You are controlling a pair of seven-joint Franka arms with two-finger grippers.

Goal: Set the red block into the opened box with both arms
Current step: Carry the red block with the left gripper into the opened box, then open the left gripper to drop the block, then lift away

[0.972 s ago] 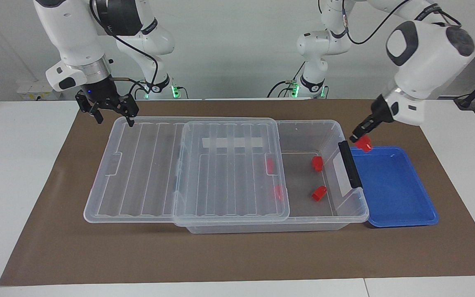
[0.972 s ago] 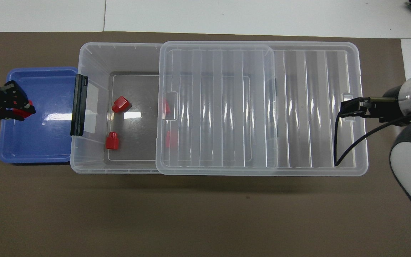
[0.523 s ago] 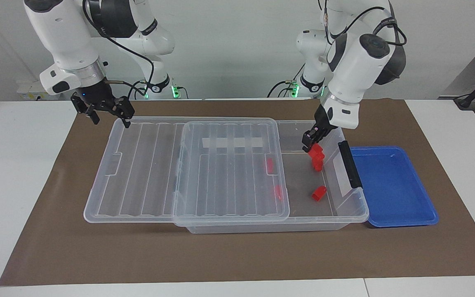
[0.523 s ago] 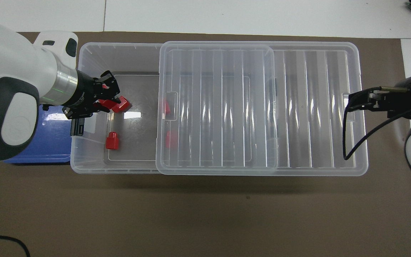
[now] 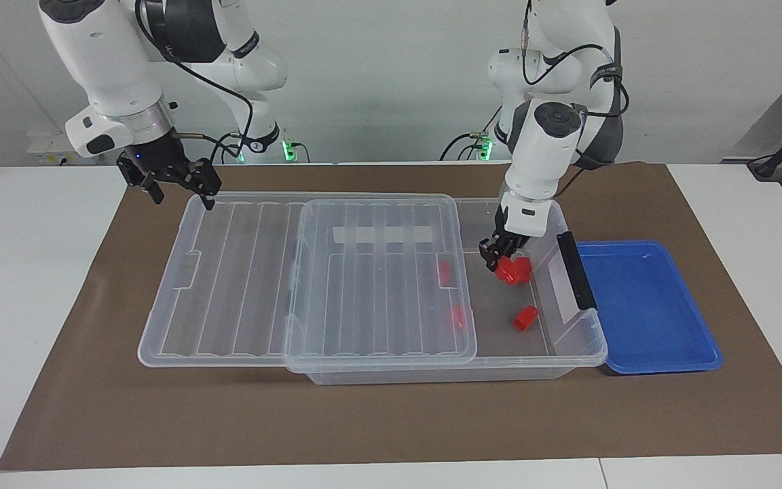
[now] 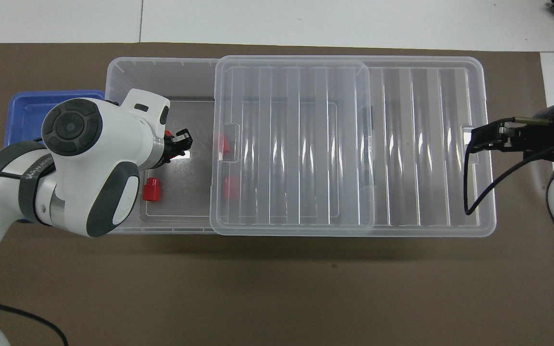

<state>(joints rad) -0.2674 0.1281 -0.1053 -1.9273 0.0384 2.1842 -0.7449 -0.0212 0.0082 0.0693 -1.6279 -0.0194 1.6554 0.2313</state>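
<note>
The clear box (image 5: 571,354) lies lengthwise on the mat, open at its end by the blue tray. My left gripper (image 5: 496,252) is down inside that open end, shut on a red block (image 5: 504,265). That block hangs well above the floor, clear of another red block (image 5: 524,270) standing there. From overhead the left arm hides most of this; only the gripper (image 6: 182,143) shows. One more red block (image 5: 525,317) (image 6: 151,189) rests on the box floor, and two show dimly through the lid (image 5: 377,272). My right gripper (image 5: 182,185) (image 6: 472,143) waits open over the lid's end.
The ribbed lid (image 6: 291,144) is slid toward the right arm's end and covers the box's middle. A shallow blue tray (image 5: 649,312) (image 6: 24,108) sits against the box's black handle (image 5: 575,268). A brown mat (image 5: 391,421) covers the table.
My left gripper carried the red block from over the blue tray, across the handle, and down into the open end of the box. The right gripper stayed over the lid.
</note>
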